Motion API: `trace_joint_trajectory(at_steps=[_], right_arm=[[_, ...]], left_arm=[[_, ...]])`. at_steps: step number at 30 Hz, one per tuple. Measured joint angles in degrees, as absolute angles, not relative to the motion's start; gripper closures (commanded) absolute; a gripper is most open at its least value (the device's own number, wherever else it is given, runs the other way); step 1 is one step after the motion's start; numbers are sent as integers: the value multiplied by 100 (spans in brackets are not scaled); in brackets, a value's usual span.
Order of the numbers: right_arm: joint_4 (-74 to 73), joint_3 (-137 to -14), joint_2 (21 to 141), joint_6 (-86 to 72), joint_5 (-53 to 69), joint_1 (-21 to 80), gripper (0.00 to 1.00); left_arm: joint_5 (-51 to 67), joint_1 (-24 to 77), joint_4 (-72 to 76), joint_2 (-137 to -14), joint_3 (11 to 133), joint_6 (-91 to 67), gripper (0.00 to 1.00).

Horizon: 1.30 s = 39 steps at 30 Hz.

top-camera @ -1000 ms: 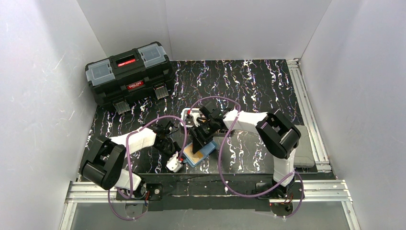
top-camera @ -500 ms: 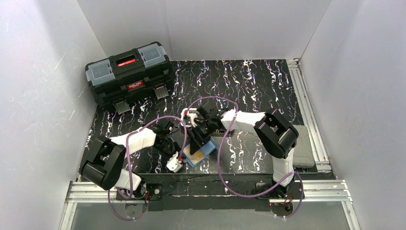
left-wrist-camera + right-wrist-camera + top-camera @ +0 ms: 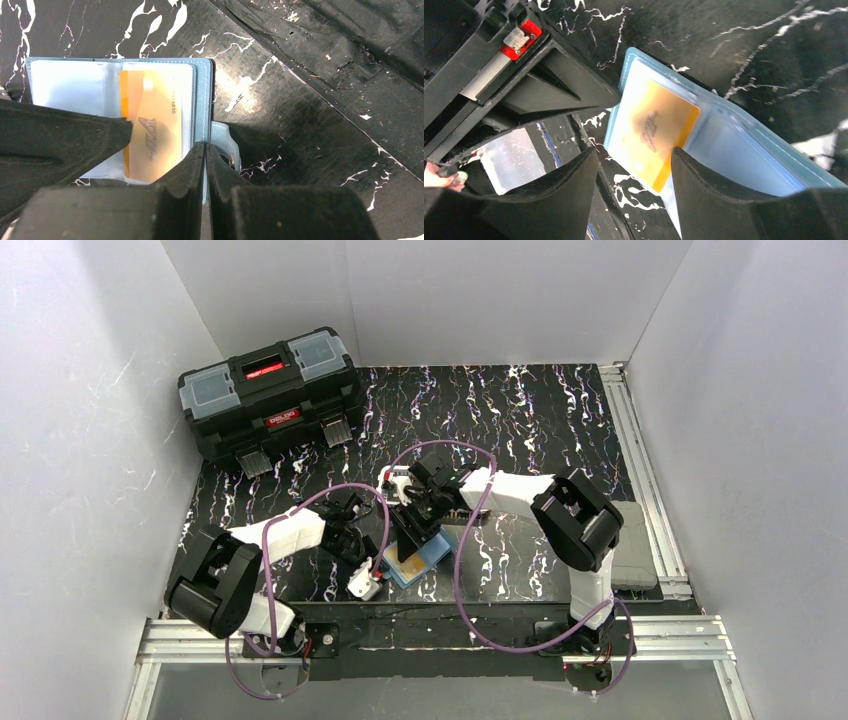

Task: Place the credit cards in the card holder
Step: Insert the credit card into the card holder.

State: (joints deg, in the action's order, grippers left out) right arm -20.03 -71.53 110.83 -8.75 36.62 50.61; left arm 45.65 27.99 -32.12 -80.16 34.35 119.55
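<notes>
Teal holder (image 3: 420,556) spread flat like a booklet on the black, white-veined surface (image 3: 520,410), close to the near edge and roughly midway between the two arm bases. Clear inner sleeves (image 3: 70,85) facing up. Orange card (image 3: 155,135) tucked into the sleeve on the half that bears the snap tab (image 3: 223,142), long side parallel to the spine, printed face up but blurred. Neighbouring sleeve pale, nothing legible in it. Pinched by the left fingers (image 3: 205,148), pressed together on the holder's outer edge just beside the tab and next to the card. Straddled from above by the right fingers (image 3: 634,152), spread apart and gripping nothing, with the card lying in the gap between them. One of them reaching in over the neighbouring sleeve in the left wrist view, its point at the card's edge; touching or just above, cannot tell. Black toolbox (image 3: 270,390) with grey lid panels at the far left corner, well apart from the holder. Grey pad (image 3: 632,540) at the right edge, beside the right arm
</notes>
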Motion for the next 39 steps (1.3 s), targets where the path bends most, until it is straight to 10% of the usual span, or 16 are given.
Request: trace_joint_trajectory(at_steps=[35,39], right_arm=[[-2716,-7328,11037,-508,3020,5419,38],[-2757,-7341,11037,-456,2945,5441,37]], left_arm=[[4560,2799,-3194,-8009,3433,11952,97],[4554,2799,-3179,-7988,3417,11952,86]])
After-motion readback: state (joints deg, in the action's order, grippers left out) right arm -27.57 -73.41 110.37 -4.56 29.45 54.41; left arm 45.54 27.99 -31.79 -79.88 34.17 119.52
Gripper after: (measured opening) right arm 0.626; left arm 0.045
